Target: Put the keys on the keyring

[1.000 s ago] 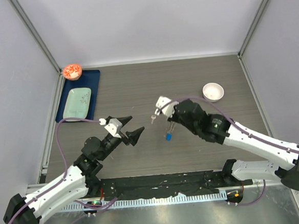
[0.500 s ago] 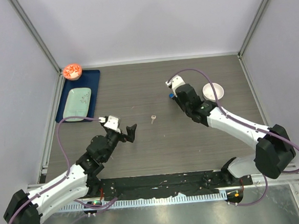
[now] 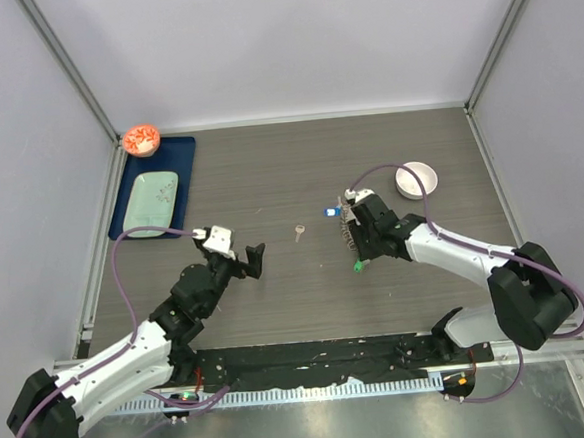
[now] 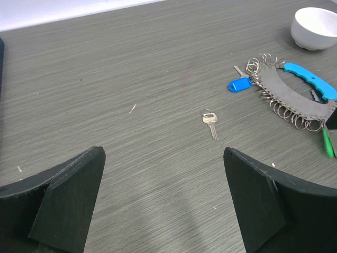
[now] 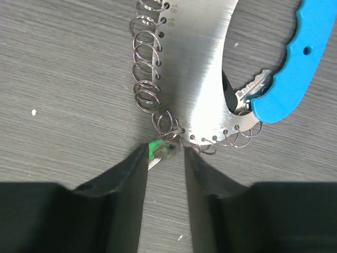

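The plain silver key lies loose on the table, and it also shows in the left wrist view. The keyring lies flat to its right, with its light-blue strap and dark-blue tag. The green-headed key hangs on one of its small rings at the near end. My right gripper is low over it, with the jaws nearly closed around the green head. My left gripper is open and empty, near of and left of the silver key.
A white bowl stands behind and right of the keyring. A dark-blue mat with a pale green tray and an orange bowl is at the far left. A second small silvery key lies by the strap.
The right gripper carried the keyring back toward the white bowl, then came forward and down and now has it flat on the table. The left gripper drew back slightly and turned.
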